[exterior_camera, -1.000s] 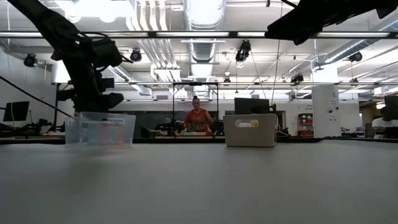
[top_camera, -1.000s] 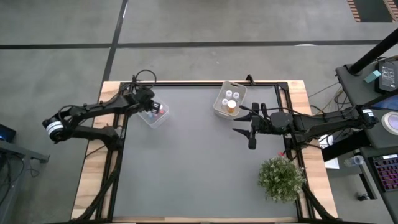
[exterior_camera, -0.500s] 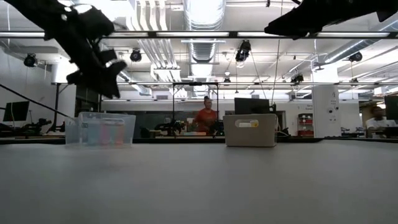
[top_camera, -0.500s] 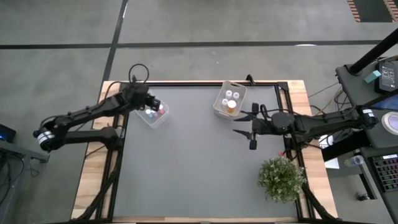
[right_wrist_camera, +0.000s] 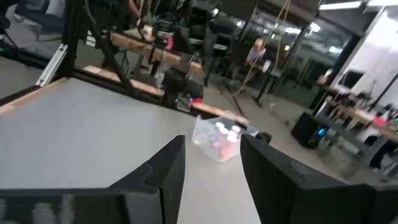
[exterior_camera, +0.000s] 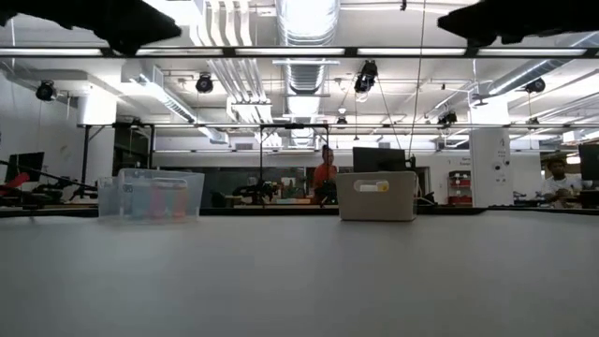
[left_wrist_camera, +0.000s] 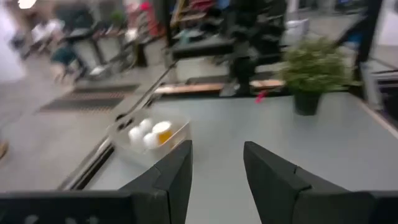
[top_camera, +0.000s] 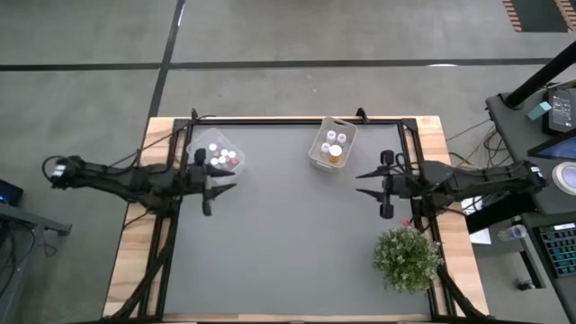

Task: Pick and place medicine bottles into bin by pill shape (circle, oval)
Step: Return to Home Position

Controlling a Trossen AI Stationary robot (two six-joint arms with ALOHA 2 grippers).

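The medicine bottles stand in two bins at the far side of the table. A clear bin (top_camera: pixel 219 158) (exterior_camera: pixel 150 195) (right_wrist_camera: pixel 221 137) holds white and red-capped ones. A white bin (top_camera: pixel 332 144) (exterior_camera: pixel 377 195) (left_wrist_camera: pixel 152 134) holds white ones and an amber-orange one. My left gripper (top_camera: pixel 229 178) (left_wrist_camera: pixel 217 162) hangs level above the table's left side, just on the near side of the clear bin, open and with nothing in it. My right gripper (top_camera: pixel 364 184) (right_wrist_camera: pixel 212 155) hangs level above the right side, on the near side of the white bin, open, nothing between its fingers.
A bushy green plant (top_camera: pixel 408 256) (left_wrist_camera: pixel 311 68) in a dark pot stands at the table's near right corner. The grey tabletop (top_camera: pixel 288 243) lies between the two arms. In the low view, people and workstations show in the room beyond the table.
My left gripper has risen from above the clear bin, swung toward the near edge and tipped from pointing down to level. My right gripper has drawn back a little toward the table's right edge. The bins and bottles have stayed in place.
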